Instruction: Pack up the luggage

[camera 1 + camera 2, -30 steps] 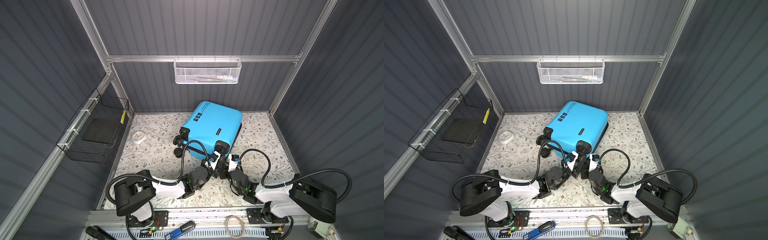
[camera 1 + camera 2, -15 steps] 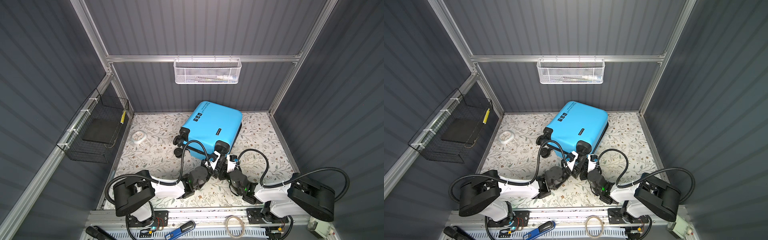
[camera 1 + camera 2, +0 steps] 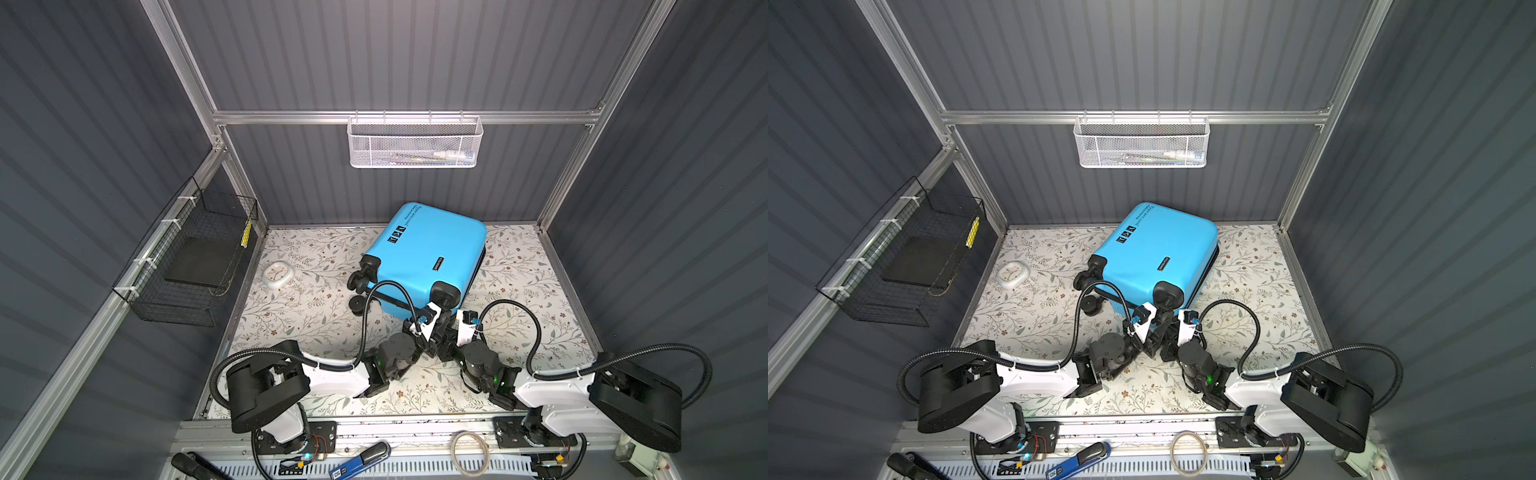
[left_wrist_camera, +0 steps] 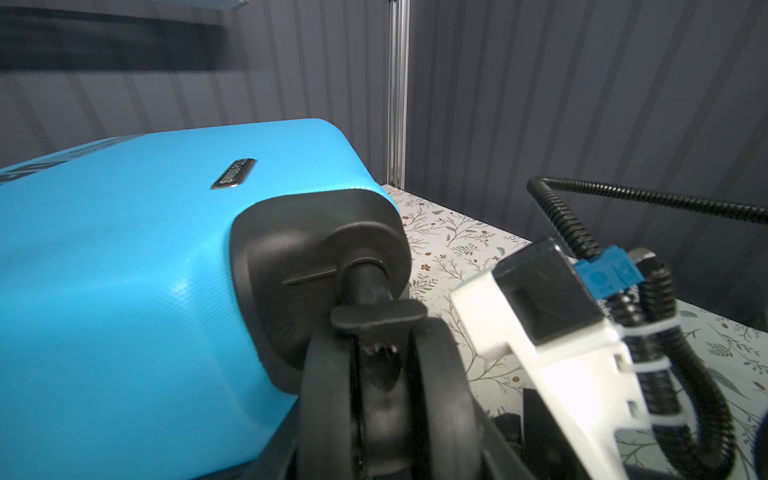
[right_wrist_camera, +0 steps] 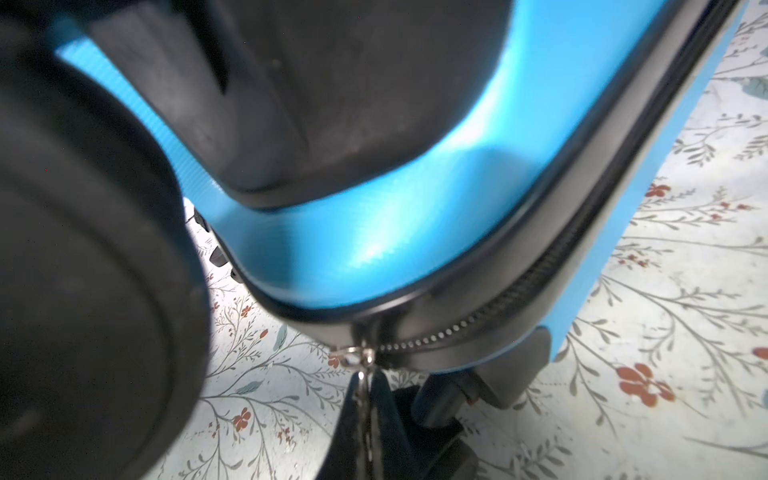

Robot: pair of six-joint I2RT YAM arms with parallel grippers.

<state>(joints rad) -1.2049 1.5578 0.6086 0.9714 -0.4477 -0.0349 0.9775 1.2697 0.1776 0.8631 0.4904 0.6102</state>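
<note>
The luggage (image 3: 424,249) (image 3: 1154,249) is a bright blue hard-shell suitcase lying flat and closed on the floral table, its wheels toward me. Both grippers meet at its near right corner. My left gripper (image 3: 436,332) (image 4: 382,415) is shut round a black spinner wheel (image 4: 382,374) of that corner, and the blue shell (image 4: 124,270) fills the left half of the left wrist view. My right gripper (image 3: 451,330) (image 5: 365,399) is shut on the metal zipper pull (image 5: 360,376), which hangs from the slider at the corner of the black zipper (image 5: 540,274). In both top views the wrist cameras hide the fingertips.
A white mesh basket (image 3: 413,143) hangs on the back wall and a black wire basket (image 3: 195,257) on the left wall. A small white clock (image 3: 277,274) lies left of the suitcase. The right arm's white camera mount (image 4: 540,332) is close beside the left gripper.
My right gripper has shifted a little at the suitcase corner and shut on the zipper pull. The left gripper has stayed on the wheel. The suitcase has moved very slightly right.
</note>
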